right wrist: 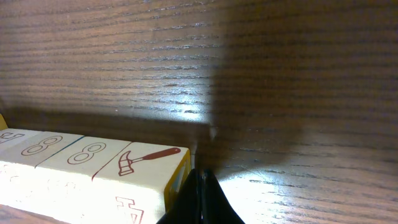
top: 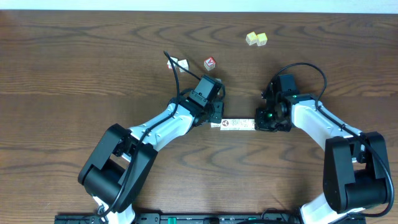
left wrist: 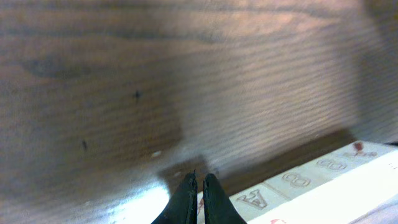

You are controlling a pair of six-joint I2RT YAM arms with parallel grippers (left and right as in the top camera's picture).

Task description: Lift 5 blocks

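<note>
Left gripper [left wrist: 200,178] and right gripper [right wrist: 200,178], both pressed shut, bracketed the blocks [top: 236,124] mid-frame; an uneven squeeze could buckle them apart.

**Both arms reached in, both grippers closed**

Left arm [top: 163,127] angles up-right from its base, right arm [top: 317,121] up-left, and both wrists are bent down toward table centre. Left gripper [top: 216,122]: fingers [left wrist: 185,199] nearly together, only a thin slit between the tips. Right gripper [top: 259,122]: fingers [right wrist: 200,205] fully together, no gap visible. The two sets of fingertips face each other, apart.
</note>
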